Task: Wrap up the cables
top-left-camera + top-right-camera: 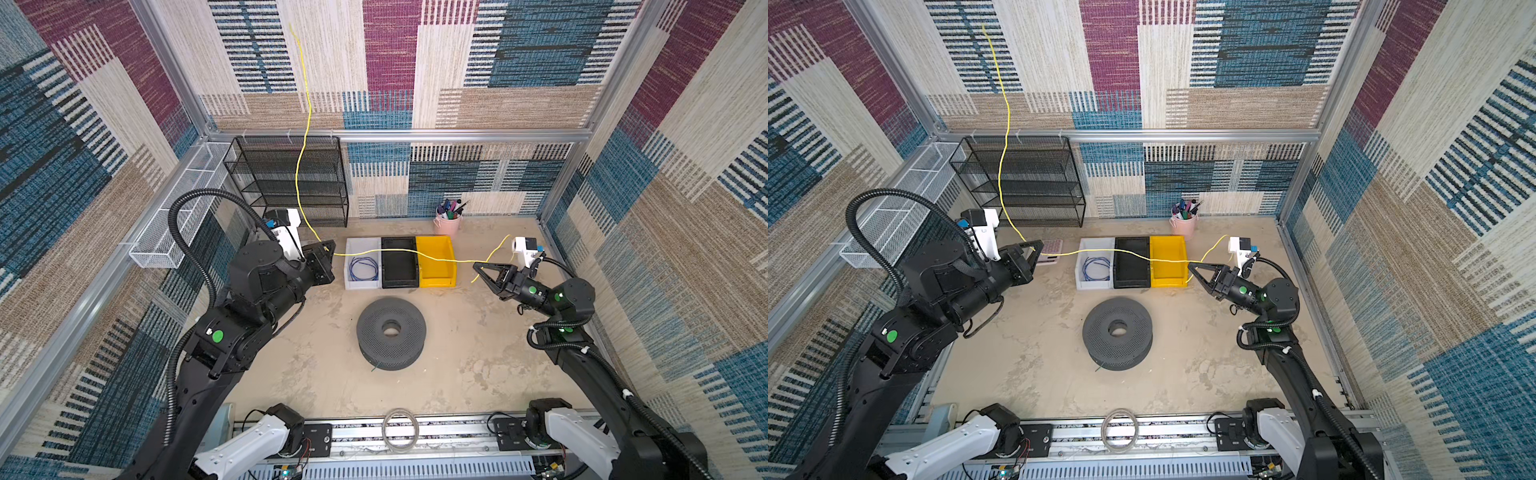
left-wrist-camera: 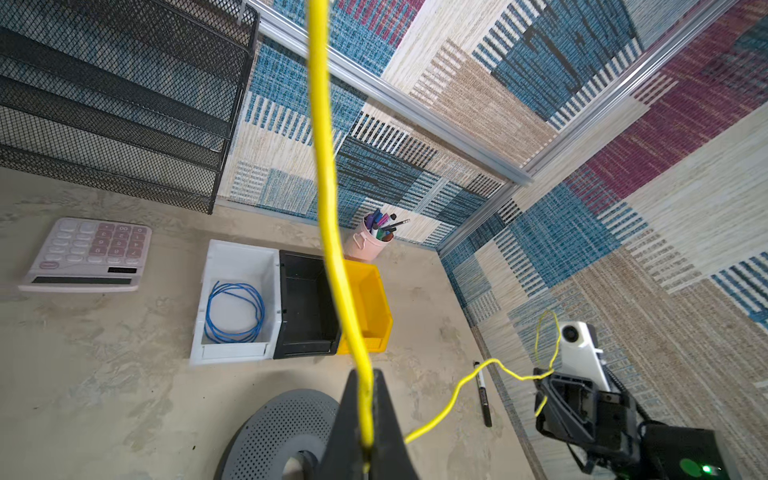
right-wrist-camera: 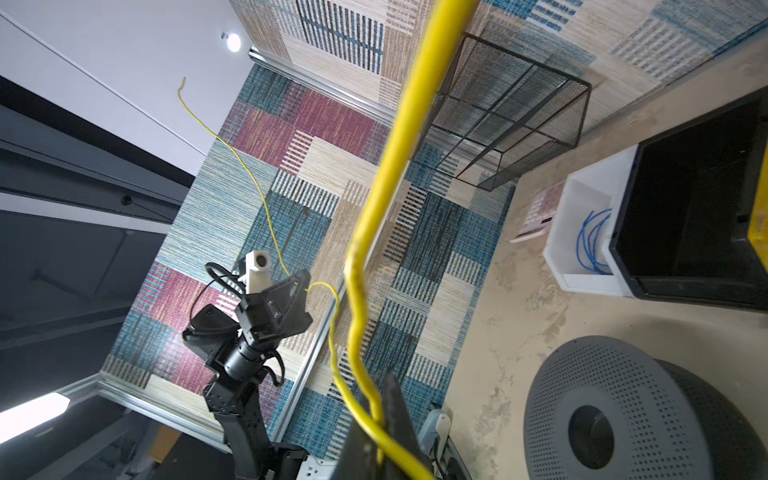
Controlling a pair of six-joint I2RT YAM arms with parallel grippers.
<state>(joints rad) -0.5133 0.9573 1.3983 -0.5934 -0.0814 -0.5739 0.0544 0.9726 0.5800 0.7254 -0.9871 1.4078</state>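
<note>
Left gripper (image 1: 330, 246) fingers pinched closed on the yellow cable (image 1: 365, 252), at left, near the black rack (image 1: 291, 178). Right gripper (image 1: 478, 266) fingers also clamped on the same cable, at right. The cable spans between them in the air, crossing over the white bin (image 1: 361, 242), black bin (image 1: 399, 283) and yellow bin (image 1: 451, 266) with a slight sag. A long free end rises high from the left gripper; a short end curls past the right gripper. Blue cable (image 2: 261, 307) lies coiled inside the white bin, untouched. Grey spool (image 1: 374, 332) sits mid-table, nearer than the bins, apart from both grippers.
</note>
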